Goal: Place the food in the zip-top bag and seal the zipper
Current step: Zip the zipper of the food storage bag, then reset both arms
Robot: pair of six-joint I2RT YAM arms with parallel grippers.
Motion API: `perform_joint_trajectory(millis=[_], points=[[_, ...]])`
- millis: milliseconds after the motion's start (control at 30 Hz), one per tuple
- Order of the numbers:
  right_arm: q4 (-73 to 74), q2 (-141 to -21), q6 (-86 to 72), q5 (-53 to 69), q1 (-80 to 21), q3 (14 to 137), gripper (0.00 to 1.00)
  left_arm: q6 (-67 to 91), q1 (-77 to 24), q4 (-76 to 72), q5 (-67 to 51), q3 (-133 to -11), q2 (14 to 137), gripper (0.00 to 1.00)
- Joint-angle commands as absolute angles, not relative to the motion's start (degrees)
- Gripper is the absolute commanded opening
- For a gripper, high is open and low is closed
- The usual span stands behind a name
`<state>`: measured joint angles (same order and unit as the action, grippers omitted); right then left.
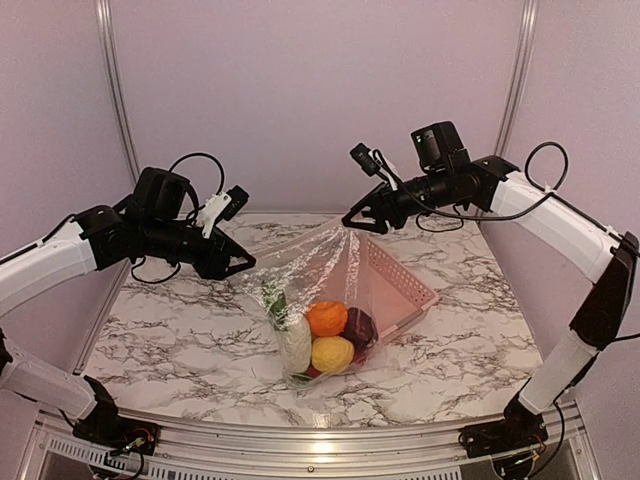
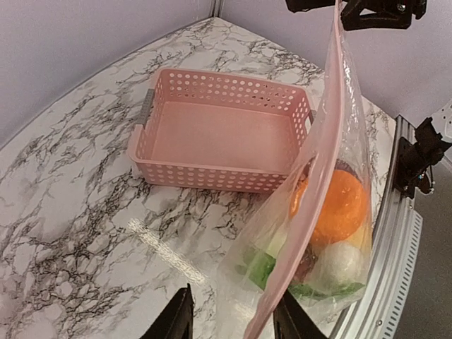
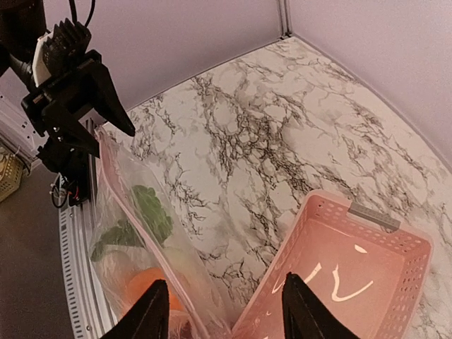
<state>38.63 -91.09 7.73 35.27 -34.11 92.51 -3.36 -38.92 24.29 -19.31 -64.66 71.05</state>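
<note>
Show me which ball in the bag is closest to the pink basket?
The dark purple ball, on the side of the bag by the pink basket; the orange ball and yellow ball sit farther left.

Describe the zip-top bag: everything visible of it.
The zip-top bag is clear, crinkly plastic with the zipper, a pink strip, along its mouth. It stands upright on the marble table beside the pink basket. Its mouth edge stretches between the left gripper and right gripper, whose jaws stand open. Orange, yellow, purple, whitish and green food fills its bottom.
</note>
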Motion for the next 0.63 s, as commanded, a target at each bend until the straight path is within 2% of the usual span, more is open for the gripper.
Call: perform_joint_trajectory(millis=[0, 67, 100, 167, 200, 300, 433, 600], points=[[37.61, -92.41, 4.66, 32.97, -33.77, 100.35, 0.65, -2.36, -38.58, 24.66, -9.73, -70.69, 72.56, 0.52], [37.56, -91.98, 3.77, 31.64, -33.76, 102.29, 0.77, -1.91, -38.58, 22.91, -8.26, -71.24, 71.2, 0.66], [37.54, -91.68, 3.44, 30.9, -33.8, 103.18, 0.83, -1.54, -38.58, 21.68, -7.53, -71.35, 70.25, 0.77], [36.98, -90.48, 2.43, 27.93, -33.77, 104.65, 0.97, -0.41, -38.58, 19.55, -5.29, -71.52, 68.2, 0.91], [36.61, -89.76, 1.86, 25.54, -33.77, 104.77, 0.98, -0.36, -38.58, 18.8, -3.7, -71.79, 67.38, 0.98], [34.5, -87.05, -2.6, 10.97, -33.71, 103.48, 0.99, 1.44, -38.58, 17.87, 4.06, -72.66, 65.44, 0.99], [31.17, -83.61, -5.59, -8.65, -33.75, 100.14, 0.98, 3.75, -38.58, 17.84, 21.74, -73.03, 63.45, 0.99], [28.44, -80.6, -6.41, -20.33, -33.75, 97.21, 0.99, 5.21, -38.58, 17.12, 33.59, -71.45, 61.06, 0.99]])
